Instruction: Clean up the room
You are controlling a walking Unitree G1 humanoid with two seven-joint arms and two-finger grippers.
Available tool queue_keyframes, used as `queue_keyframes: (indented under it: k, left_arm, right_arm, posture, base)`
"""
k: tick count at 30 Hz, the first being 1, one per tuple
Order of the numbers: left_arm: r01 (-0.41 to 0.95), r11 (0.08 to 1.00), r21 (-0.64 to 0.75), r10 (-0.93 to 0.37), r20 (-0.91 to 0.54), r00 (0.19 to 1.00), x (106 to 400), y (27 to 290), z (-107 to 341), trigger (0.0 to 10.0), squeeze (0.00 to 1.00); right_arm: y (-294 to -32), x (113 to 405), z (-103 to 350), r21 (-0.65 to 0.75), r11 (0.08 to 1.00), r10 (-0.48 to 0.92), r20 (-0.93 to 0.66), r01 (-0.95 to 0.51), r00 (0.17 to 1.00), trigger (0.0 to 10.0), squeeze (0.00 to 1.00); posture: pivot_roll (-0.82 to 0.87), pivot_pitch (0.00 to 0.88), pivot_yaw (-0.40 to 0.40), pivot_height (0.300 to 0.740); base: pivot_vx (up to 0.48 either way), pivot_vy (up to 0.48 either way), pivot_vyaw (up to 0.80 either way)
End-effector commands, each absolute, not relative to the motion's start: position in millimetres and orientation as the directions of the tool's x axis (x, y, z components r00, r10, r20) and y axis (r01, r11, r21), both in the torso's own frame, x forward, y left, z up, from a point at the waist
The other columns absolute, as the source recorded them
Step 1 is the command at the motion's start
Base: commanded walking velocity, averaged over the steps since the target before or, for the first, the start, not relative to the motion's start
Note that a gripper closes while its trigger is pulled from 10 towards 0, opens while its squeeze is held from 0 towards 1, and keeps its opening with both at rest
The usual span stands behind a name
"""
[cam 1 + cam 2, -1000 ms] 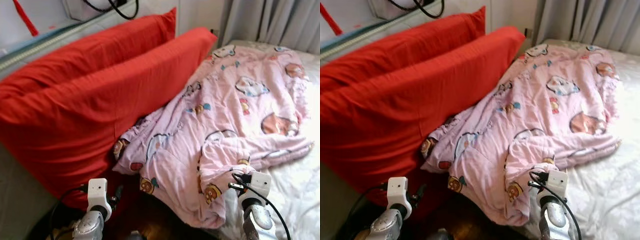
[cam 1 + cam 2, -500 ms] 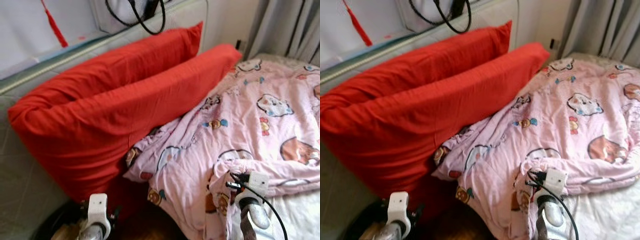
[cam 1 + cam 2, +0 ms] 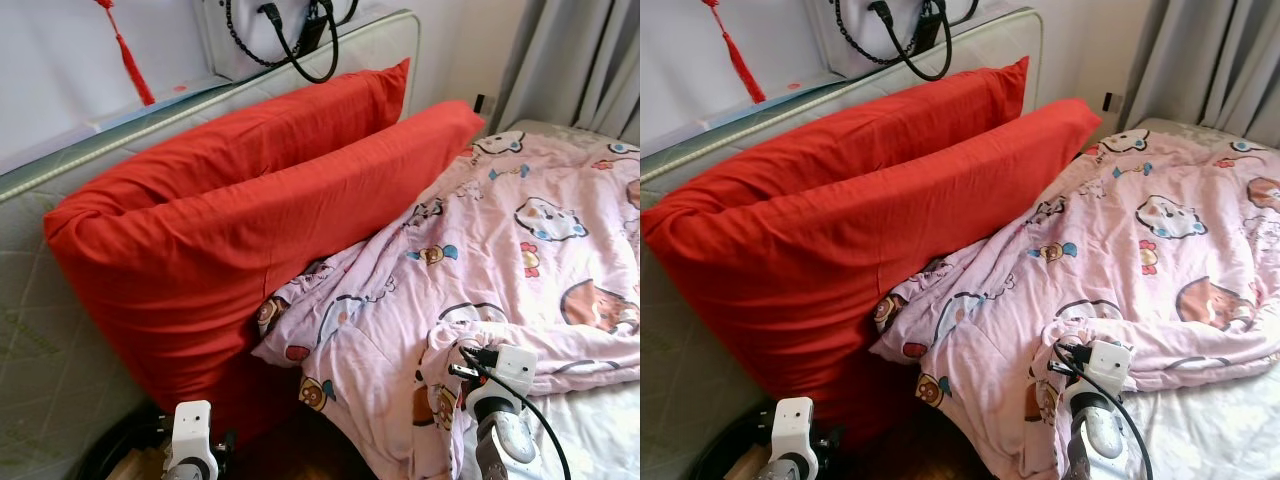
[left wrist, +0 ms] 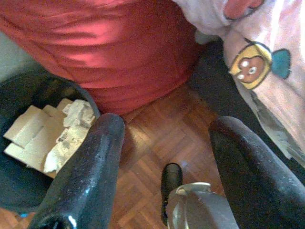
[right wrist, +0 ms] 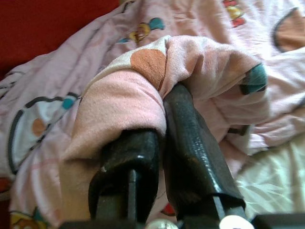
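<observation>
A pink cartoon-print blanket (image 3: 500, 250) lies rumpled across the bed and hangs over its near edge. My right gripper (image 5: 162, 119) is shut on a bunched fold of the pink blanket (image 5: 143, 71), at the blanket's near corner (image 3: 455, 345). One large red cushion (image 3: 250, 210), folded double, leans against the padded headboard (image 3: 380, 35) on the left. My left gripper (image 4: 164, 138) hangs open low over the wood floor (image 4: 162, 138), holding nothing.
A dark round bin (image 4: 28, 143) with crumpled paper and cardboard sits on the floor beside the red cushion. A white bag with black straps (image 3: 285, 25) rests on top of the headboard. Grey curtains (image 3: 590, 60) hang at the far right. White sheet (image 3: 600, 430) shows at the bed's near right.
The camera has tilted up and swung left, so the headboard and bag now show. My right gripper still holds the blanket fold; my left arm sits lower in view.
</observation>
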State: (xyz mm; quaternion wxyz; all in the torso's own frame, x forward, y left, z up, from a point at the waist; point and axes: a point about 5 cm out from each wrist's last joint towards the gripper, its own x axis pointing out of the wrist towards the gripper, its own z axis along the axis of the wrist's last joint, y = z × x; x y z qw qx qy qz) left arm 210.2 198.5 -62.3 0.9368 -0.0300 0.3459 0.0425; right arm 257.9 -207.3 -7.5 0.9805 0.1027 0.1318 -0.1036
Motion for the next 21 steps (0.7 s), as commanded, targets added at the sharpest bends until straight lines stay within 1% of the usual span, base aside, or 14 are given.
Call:
queue_keyframes:
  k: [1,11,21]
  left_arm:
    - [-0.100,0.995,-0.018,0.063,-0.669,0.741,205.8,200.1,-65.2,10.0,0.00]
    - [-0.091,0.996,-0.008,0.062,-0.676,0.734,205.7,203.1,-65.2,10.0,0.00]
    - [-0.101,0.995,-0.006,0.069,-0.695,0.716,200.8,205.8,-68.0,10.0,0.00]
  right_arm:
    - [-210.5,261.9,-1.0,0.175,0.954,-0.196,-0.245,0.242,0.949,10.0,0.00]
    - [-213.5,261.8,0.4,0.167,0.953,-0.212,-0.236,0.255,0.948,10.0,0.00]
    - [-212.2,259.7,-1.5,0.168,0.952,-0.213,-0.240,0.257,0.947,10.0,0.00]
  posture:
    - [0.05,0.047,0.058,0.740]
    - [0.05,0.064,0.070,0.740]
    - [0.06,0.061,0.070,0.740]
  base:
    - [0.000,0.000,0.00]
    - [0.000,0.000,0.00]
    - [-0.268,0.000,0.00]
